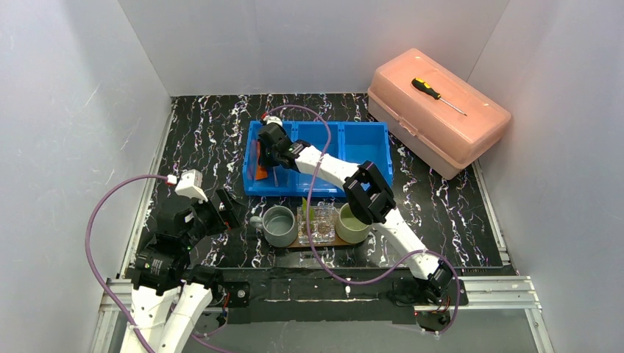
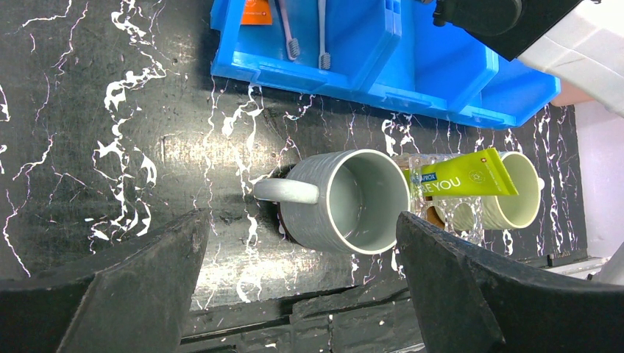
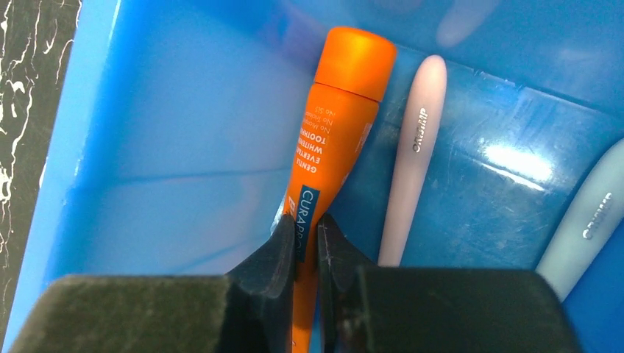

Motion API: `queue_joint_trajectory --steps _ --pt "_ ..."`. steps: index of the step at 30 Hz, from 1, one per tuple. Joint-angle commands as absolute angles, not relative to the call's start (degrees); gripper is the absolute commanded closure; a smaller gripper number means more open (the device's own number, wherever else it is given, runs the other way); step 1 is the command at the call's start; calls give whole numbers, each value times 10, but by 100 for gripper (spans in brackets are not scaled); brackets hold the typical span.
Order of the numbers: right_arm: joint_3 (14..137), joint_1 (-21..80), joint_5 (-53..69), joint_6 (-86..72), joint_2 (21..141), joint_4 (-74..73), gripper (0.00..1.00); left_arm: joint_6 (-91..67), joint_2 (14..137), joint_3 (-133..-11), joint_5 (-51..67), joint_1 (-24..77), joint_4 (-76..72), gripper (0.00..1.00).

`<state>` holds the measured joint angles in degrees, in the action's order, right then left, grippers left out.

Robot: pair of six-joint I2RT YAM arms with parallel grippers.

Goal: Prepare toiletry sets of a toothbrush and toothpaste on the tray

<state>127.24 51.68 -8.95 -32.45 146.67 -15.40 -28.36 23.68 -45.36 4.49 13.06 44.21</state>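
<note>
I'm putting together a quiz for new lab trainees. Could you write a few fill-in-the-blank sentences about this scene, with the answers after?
1. The orange tube, held by the right gripper, lies in the ___ compartment of the blue bin.
2. The grey mug is ___ inside.
3. The jaws of the left gripper stand ___.
4. The screwdriver lies on the ___ of the pink box.
Missing words: left, empty, open, lid.

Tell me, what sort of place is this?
Probably a robot test booth: white walls enclose a black marbled table, two robot arms are bolted at its edge, a screwdriver lies on a pink toolbox.
</note>
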Motion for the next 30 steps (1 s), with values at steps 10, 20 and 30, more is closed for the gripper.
queue_joint_trajectory --steps 10,20,30 --pt "1263 514 -94 -303 1407 -130 99 -282 247 -463 45 125 446 2" --pt "1215 514 -121 -266 1316 -117 99 -281 250 -463 49 124 446 2" --pt "1147 518 -128 -204 1207 -120 99 -277 262 -461 74 124 438 2"
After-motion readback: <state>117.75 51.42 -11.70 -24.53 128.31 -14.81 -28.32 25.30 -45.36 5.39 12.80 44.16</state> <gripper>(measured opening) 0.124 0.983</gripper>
